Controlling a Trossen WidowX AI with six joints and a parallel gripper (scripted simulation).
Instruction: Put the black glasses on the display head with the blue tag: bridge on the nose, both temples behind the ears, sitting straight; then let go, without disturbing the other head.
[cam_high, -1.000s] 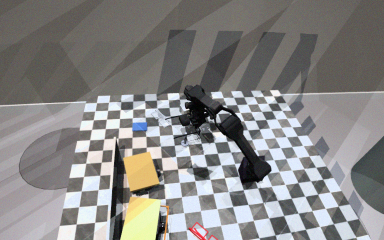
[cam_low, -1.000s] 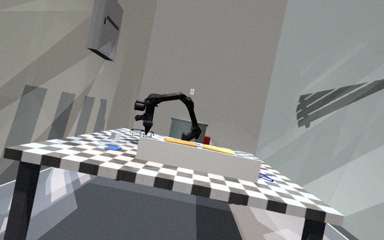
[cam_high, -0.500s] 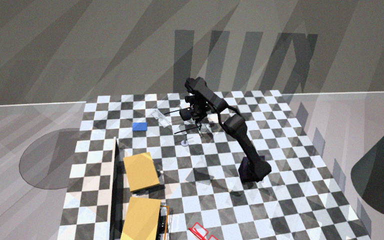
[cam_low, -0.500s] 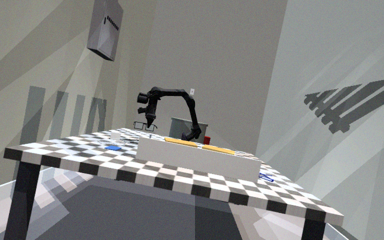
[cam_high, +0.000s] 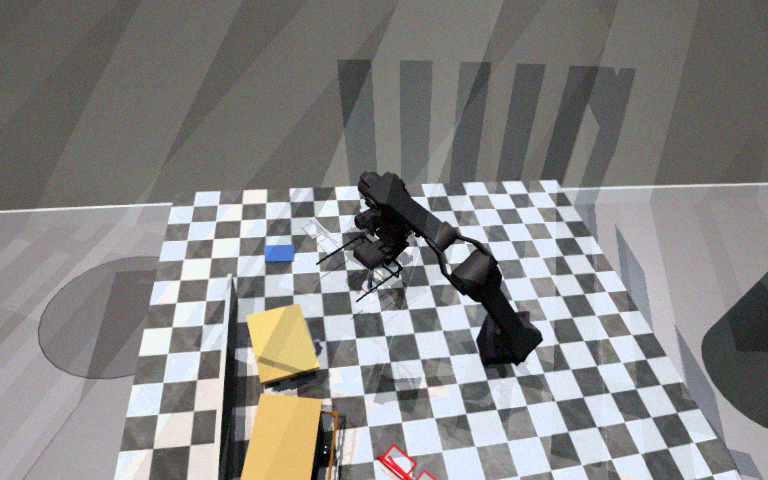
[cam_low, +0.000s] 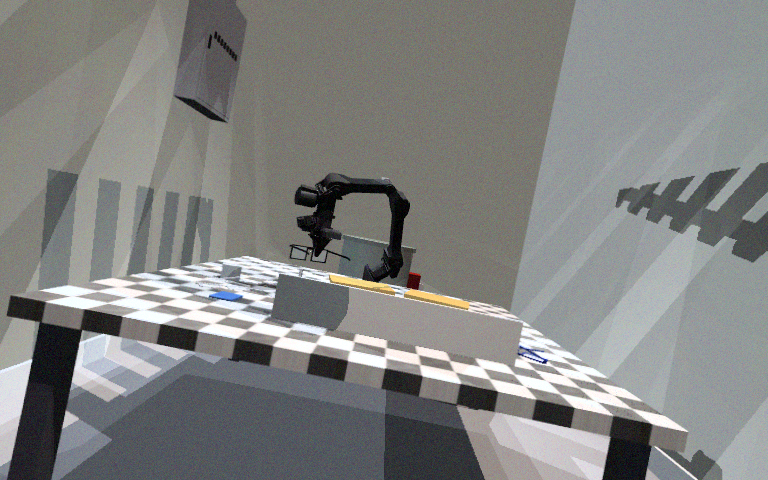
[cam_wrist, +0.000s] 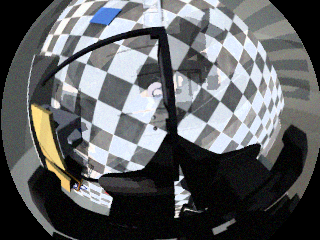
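- While the top view puts me just above the middle of the frame, my gripper (cam_high: 388, 257) (cam_low: 317, 254) (cam_wrist: 171, 136) is clenched on the front of the black glasses (cam_high: 378, 287) (cam_low: 305, 254) (cam_wrist: 167, 85).
- I hold those glasses up off the checkered table (cam_high: 572, 390) (cam_low: 362, 342) (cam_wrist: 100, 122); in the top view their temples reach toward the lower left.
- In my wrist view, their front runs down from the upper middle, with one temple curving away to the left.
- The glasses are on no head; I cannot tell which shape is the display head with the blue tag.
- A flat blue rectangle (cam_high: 279, 253) (cam_low: 225, 296) (cam_wrist: 106, 16) lies on the table, left of me in the top view and at the upper left of my wrist view.
- Two yellow boards (cam_high: 283, 343) (cam_low: 362, 284) (cam_wrist: 44, 135) show at the lower left of the top view, beside a long upright panel (cam_high: 227, 350) (cam_low: 396, 319).
- An orange frame (cam_high: 335, 435) pokes out beside the lower board.
- Red glasses (cam_high: 396, 468) sit at the bottom edge of the top view, partly cut off.
- Blue glasses (cam_low: 532, 354) lie at the lower right of the exterior view, by the panel's end.
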